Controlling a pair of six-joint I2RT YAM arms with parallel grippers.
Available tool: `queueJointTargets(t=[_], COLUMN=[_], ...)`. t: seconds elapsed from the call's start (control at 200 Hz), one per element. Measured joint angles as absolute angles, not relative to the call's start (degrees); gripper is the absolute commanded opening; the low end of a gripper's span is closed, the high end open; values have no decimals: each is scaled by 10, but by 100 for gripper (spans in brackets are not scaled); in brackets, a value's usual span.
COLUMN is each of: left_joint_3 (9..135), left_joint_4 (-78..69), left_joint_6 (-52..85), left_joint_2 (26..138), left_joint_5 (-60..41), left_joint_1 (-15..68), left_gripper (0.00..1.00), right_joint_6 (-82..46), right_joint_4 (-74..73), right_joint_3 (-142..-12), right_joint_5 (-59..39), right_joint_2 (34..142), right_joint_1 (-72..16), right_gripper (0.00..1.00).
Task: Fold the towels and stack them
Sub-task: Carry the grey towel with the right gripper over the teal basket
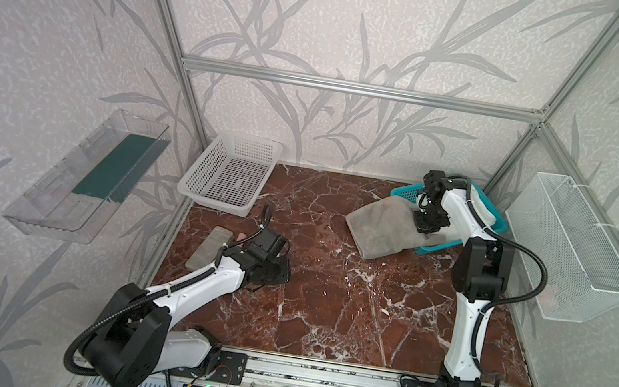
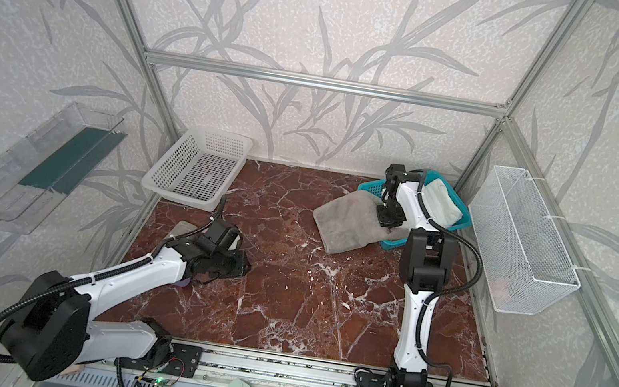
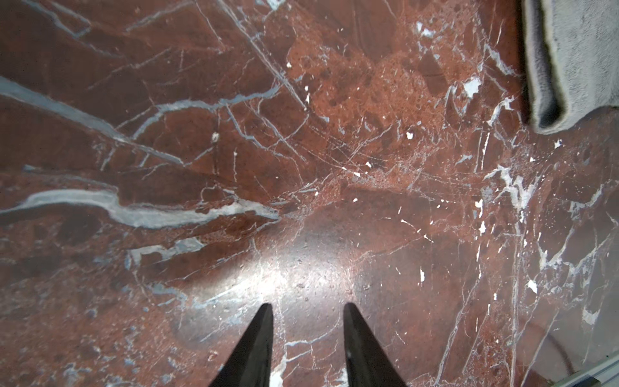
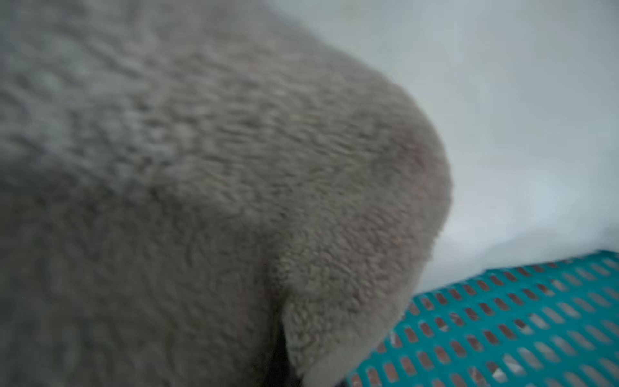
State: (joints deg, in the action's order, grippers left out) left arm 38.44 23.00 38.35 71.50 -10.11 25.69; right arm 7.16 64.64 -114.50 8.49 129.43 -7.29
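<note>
The grey towel [image 1: 382,227] is seen draped out of the teal basket [image 1: 428,249] onto the marble table [image 1: 323,310], in the upper right of the tabletop in both top views. The right claw [image 1: 427,223] is pressed together and is judged to be pinching the towel's end at the basket rim; in the right wrist view its fingers are hidden behind blurred grey pile [image 4: 201,167]. From that claw the towel is laid out toward the lower left of the frame, its long axis running from lower left to upper right and into the basket. A white towel [image 1: 484,209] is bundled inside the basket, behind the right arm. A blue-and-cream towel is not to be found in any view. The left claw [image 3: 308,305] is held partly spread and empty, low over bare marble left of centre, well apart from the towel, so the coming pull onto open table is judged to fall to the right arm. No brand, label or writing can be read anywhere.
</note>
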Motion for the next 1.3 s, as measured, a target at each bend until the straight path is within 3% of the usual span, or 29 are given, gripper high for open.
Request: queueJointTargets(t=[0.365,0.565,0.775,1.12,1.3], left_joint_3=[394,409,412,412,412], left_joint_4=[240,249,247,240,243], left_joint_6=[359,351,344,344,344], left_joint_2=[713,713,714,736,732], left_joint_5=[-99,-99,-101,-109,-106], left_joint_1=[227,217,216,212,208], left_gripper=[37,38,39,39,39], right_joint_6=[-17,-74,-90,-57,-39], right_joint_4=[601,587,645,845,901], right_joint_3=[-1044,-1055,-1197,-1556,-1586], right_joint_5=[-61,-134,-140,-134,-142], right_joint_2=[1237,1237,1237,1275,1294], right_joint_1=[-176,-235,-243,-237,-199], right_gripper=[0,0,0,0,0])
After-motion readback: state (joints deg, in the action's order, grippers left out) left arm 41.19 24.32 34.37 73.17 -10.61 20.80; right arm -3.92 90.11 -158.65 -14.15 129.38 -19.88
